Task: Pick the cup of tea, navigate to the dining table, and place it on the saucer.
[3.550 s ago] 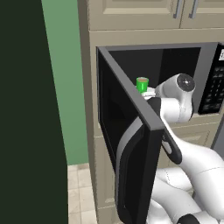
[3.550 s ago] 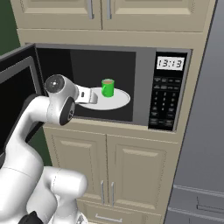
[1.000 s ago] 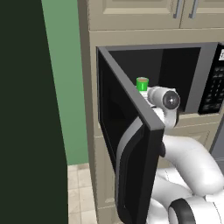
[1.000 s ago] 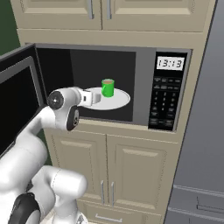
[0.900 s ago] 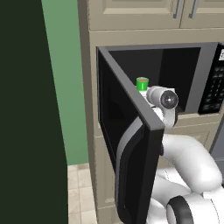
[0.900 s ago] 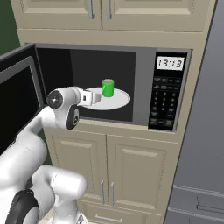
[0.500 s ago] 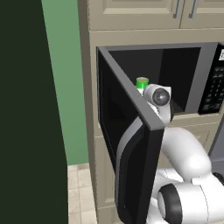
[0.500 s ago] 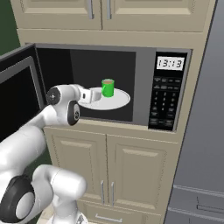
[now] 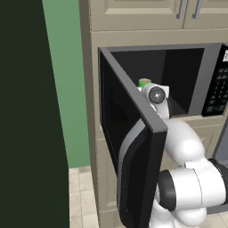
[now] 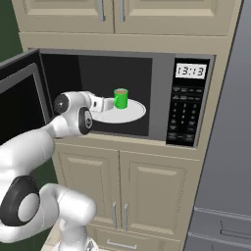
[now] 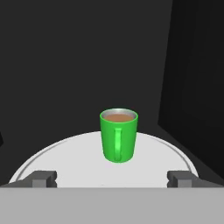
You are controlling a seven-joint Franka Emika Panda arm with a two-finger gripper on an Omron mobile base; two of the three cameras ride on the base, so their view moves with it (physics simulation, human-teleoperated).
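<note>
The cup is seen upright on the white round plate inside the open microwave. Brown tea is visible inside it, and in the hand view its handle is turned toward the camera. In the right base view the cup is placed near the middle of the plate, against the dark back wall of the cavity. In the left base view only the cup's green top is shown, just above and behind the wrist.

The gripper is held level in front of the cup, pointed into the cavity. Its fingers are spread wide apart, one at each side of the plate's near edge, and nothing is held between them. The cup is not touched; it is set apart from the fingertips, farther back on the plate. In the right base view the gripper is seen just left of the cup, at the plate's edge.

The microwave door is swung fully open to the left, with its curved handle turned outward. A keypad and a clock reading 13:13 are carried on the right of the microwave. Beige cabinets are fitted above and below it. A green wall is seen to the left in the left base view.
</note>
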